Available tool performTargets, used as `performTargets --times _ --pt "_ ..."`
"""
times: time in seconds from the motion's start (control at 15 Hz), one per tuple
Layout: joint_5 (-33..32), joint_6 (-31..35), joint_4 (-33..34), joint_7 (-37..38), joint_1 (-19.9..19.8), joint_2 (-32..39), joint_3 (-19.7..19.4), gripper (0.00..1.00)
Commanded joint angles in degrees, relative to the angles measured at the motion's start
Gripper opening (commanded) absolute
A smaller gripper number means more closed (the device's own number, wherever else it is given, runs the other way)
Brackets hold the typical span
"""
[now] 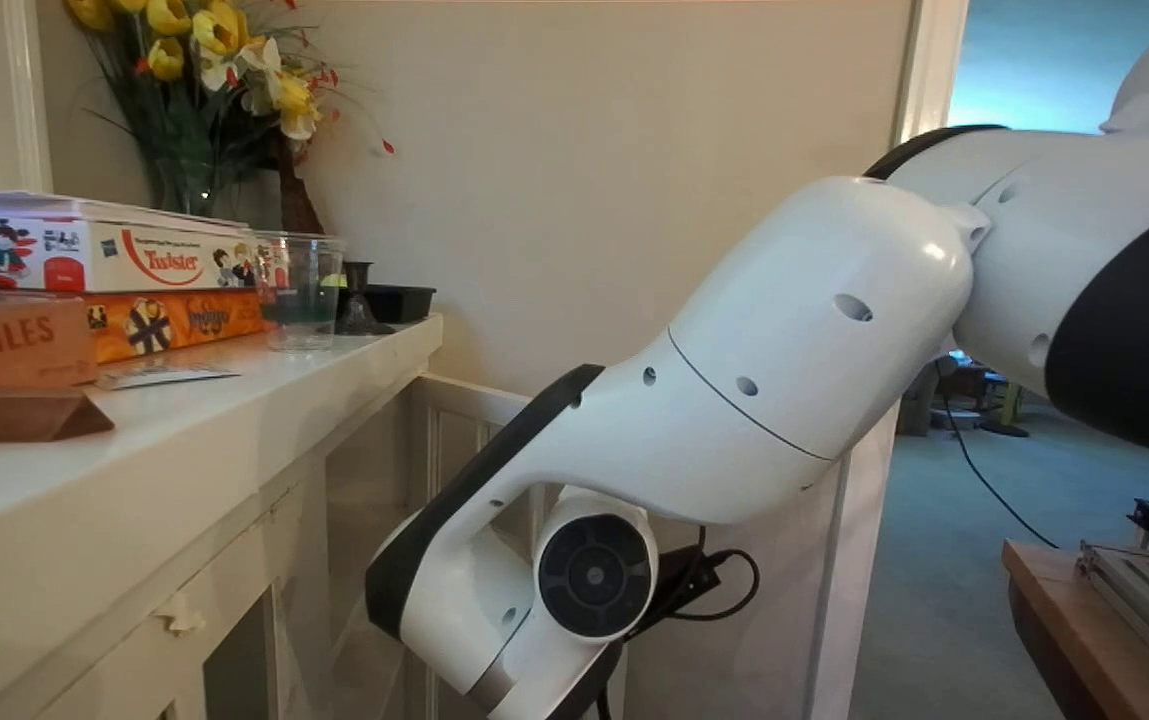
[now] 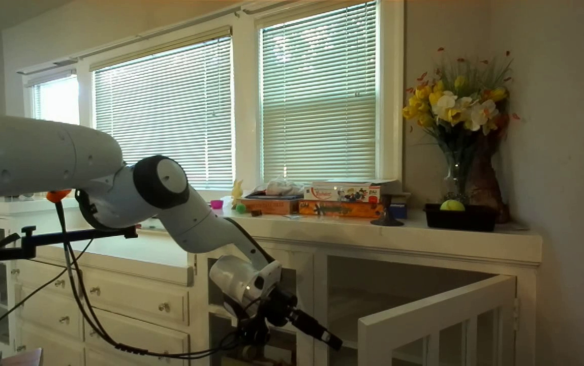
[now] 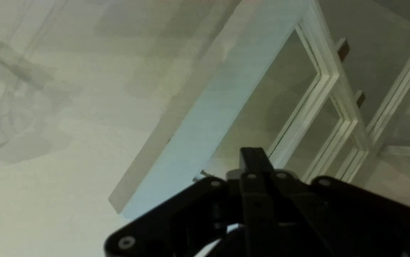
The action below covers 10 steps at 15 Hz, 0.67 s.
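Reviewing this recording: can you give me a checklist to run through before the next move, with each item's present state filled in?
1. Gripper shut, nothing visibly held: ok.
2. Cabinet door open: ok, it stands swung outward.
3. Gap between gripper and door: cannot tell; they overlap in the wrist view, and contact is unclear.
4. Fingertips showing in both exterior views: not ok, they are hidden behind the arm in an exterior view.
5. Cables free of snags: cannot tell; they hang in a loop below the arm.
6. Flower vase and clear cup upright on the countertop: ok.
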Motion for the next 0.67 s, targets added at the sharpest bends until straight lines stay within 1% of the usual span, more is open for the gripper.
performTargets --times 0.0,0.07,0.13,0.2,0.27,0.33,0.4,0.47,0.53,0.6 --pt "-3.7 -0.9 -3.6 0.9 -0.7 -1.8 0.3 0.0" --pt "-5.0 -1.0 -3.6 1.6 -2.0 -1.9 1.6 0.0" --pt "-14.9 3.1 -5.9 5.7 -7.5 -4.5 9.6 0.0" --pt "-16.6 3.5 -6.9 6.5 -8.3 -4.8 10.3 0.0" --pt "-11.0 -0.1 -7.6 5.8 -4.7 -3.6 4.8 0.0" --pt "-11.7 -0.4 -8.9 6.9 -5.6 -4.0 5.6 0.0" --pt "-19.9 3.8 -10.3 9.6 -11.2 -5.6 12.6 0.0" --pt "-13.0 -0.1 -11.7 9.1 -6.3 -4.8 6.1 0.0" --pt "-13.6 0.3 -12.3 10.6 -7.0 -4.5 6.8 0.0" --pt "-13.5 0.1 -15.3 12.2 -6.4 -5.6 6.3 0.0"
